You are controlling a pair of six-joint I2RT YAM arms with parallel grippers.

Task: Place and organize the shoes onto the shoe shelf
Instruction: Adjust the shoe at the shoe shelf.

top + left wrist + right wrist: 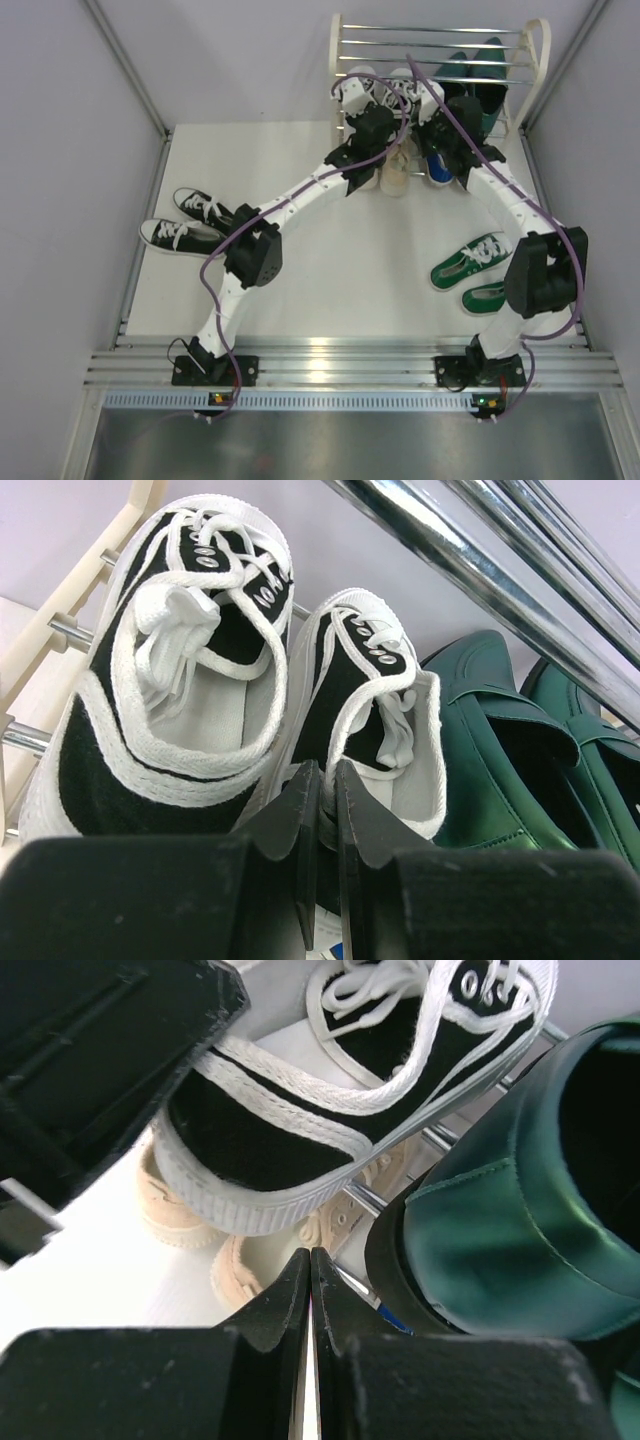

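While a green sneaker pair and a black-and-white pair lie on the table, the top view shows both arms reaching into the far shoe shelf. In the left wrist view, the left gripper seems to pinch the heel rim of a black-and-white sneaker, probably to square it beside the dark green dress shoes. In the right wrist view, the right gripper is pressed together and empty above the beige lace-ups.

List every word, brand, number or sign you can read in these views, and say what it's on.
No text can be read in any view.
black-and-white sneakers, green dress shoes: no brand or label shows.
small coloured marks by the arm bases: too small to read.
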